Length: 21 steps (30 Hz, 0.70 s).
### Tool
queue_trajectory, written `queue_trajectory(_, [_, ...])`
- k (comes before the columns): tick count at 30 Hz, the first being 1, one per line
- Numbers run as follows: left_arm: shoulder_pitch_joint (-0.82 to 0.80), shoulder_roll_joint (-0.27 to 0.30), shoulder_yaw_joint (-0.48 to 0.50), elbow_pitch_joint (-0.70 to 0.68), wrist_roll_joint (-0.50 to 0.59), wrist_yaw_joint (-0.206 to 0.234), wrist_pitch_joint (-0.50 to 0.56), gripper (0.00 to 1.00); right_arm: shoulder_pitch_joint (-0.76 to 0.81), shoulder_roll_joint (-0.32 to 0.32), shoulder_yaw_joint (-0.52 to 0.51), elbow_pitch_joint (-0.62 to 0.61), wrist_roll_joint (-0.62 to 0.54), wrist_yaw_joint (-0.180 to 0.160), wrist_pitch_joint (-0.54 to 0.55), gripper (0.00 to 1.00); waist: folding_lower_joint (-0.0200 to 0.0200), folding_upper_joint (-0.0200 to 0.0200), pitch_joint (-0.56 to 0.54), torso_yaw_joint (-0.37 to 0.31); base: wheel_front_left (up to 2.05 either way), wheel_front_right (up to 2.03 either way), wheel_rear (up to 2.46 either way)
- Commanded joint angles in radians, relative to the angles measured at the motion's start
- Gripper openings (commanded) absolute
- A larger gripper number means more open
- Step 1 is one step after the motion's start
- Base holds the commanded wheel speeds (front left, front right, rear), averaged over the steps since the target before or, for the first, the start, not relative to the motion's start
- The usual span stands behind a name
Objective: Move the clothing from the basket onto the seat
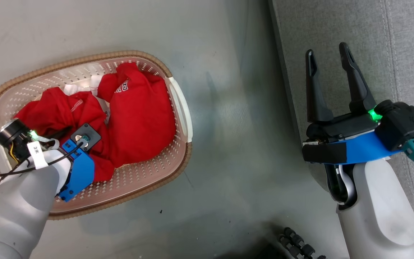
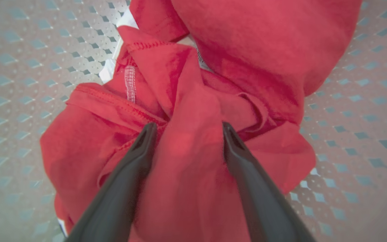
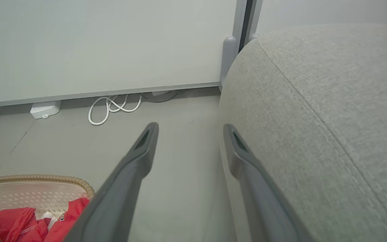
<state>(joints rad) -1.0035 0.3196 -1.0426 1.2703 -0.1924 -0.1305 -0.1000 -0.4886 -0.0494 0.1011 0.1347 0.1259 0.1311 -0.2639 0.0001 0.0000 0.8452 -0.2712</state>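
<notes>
- Step in hand: the first pick. The left gripper (image 2: 186, 129) is down in the basket (image 1: 84, 59), jaws wide, astride a raised fold of the clothing (image 1: 138, 115).
- Next move, likely: close on that fold, lift it over the rim, carry it toward 3 o'clock.
- The basket, at 9 o'clock in the head view, holds the heaped clothing; the seat (image 1: 408, 54) at 2 o'clock shows none.
- The right gripper (image 1: 327, 50) hovers wide and empty over the seat edge.
</notes>
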Motion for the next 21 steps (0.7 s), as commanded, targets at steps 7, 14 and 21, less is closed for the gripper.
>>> queue_trajectory(7, [-0.029,0.017,-0.055,0.007,-0.037,0.001,0.028,0.99,-0.022,-0.002,0.004,-0.007,0.008,-0.001,-0.001,1.00,-0.0001,0.0000,0.027,0.000,0.00,0.00,0.00])
queue_trajectory(14, [-0.044,0.013,-0.099,0.006,-0.067,0.001,0.025,0.00,-0.026,-0.002,0.007,-0.003,0.009,-0.001,-0.001,1.00,-0.0001,0.0000,0.028,0.005,0.00,0.00,0.00])
queue_trajectory(21, [-0.040,0.001,-0.124,0.004,-0.105,0.001,-0.004,0.00,-0.028,-0.002,0.005,0.012,0.011,-0.001,-0.001,1.00,-0.0001,0.0000,0.000,0.010,0.00,0.00,0.00])
